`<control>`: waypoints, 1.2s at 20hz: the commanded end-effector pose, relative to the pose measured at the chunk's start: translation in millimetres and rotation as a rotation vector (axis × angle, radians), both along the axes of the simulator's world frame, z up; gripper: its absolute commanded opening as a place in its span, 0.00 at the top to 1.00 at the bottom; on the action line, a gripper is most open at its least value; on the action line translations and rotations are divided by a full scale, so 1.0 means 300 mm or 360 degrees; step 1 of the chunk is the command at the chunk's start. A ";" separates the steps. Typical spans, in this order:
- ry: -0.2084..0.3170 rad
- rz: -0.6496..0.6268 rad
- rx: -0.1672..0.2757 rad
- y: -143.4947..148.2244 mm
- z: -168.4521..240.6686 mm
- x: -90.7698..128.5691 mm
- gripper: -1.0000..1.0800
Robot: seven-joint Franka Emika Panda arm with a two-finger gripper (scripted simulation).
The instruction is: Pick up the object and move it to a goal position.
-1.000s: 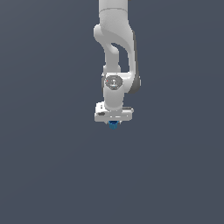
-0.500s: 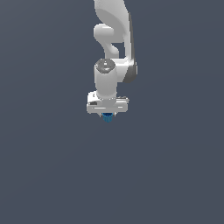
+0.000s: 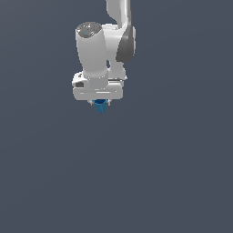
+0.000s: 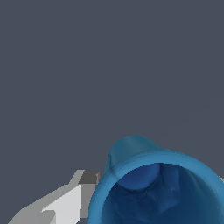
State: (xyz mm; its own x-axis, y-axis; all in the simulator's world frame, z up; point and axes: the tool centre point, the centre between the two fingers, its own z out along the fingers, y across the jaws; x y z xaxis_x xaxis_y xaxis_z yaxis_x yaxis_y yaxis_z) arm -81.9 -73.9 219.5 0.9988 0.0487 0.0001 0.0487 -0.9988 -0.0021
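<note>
Exterior view: white gripper (image 3: 100, 103) clamped on blue cup (image 3: 100, 106) — apparently clear of floor; no writing legible — rim fills wrist view.

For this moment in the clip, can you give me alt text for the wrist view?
A blue cup with a round rim and hollow inside fills the lower part of the wrist view, seen from close above its opening. A white and grey finger of the hand sits against its side. Everything behind is plain dark grey.
</note>
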 end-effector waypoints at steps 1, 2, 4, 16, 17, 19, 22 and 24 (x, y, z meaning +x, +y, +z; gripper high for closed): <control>-0.0001 0.0000 0.0001 -0.044 0.092 -0.014 1.00; -0.0001 0.0000 0.0001 -0.061 0.127 -0.018 1.00; -0.0001 0.0000 0.0001 -0.095 0.197 -0.027 1.00; 0.0000 0.0000 0.0000 -0.296 0.602 -0.070 1.00; 0.0000 0.0000 -0.0001 -0.310 0.631 -0.073 1.00; 0.0000 0.0000 -0.0001 -0.337 0.684 -0.076 1.00; 0.0000 0.0000 -0.0002 -0.371 0.751 -0.080 1.00; 0.0000 0.0001 -0.0002 -0.388 0.787 -0.082 1.00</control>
State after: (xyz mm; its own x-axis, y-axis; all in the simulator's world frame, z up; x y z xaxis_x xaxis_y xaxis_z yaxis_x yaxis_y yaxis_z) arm -105.8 -186.2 446.2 0.9988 0.0482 0.0004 0.0482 -0.9988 -0.0008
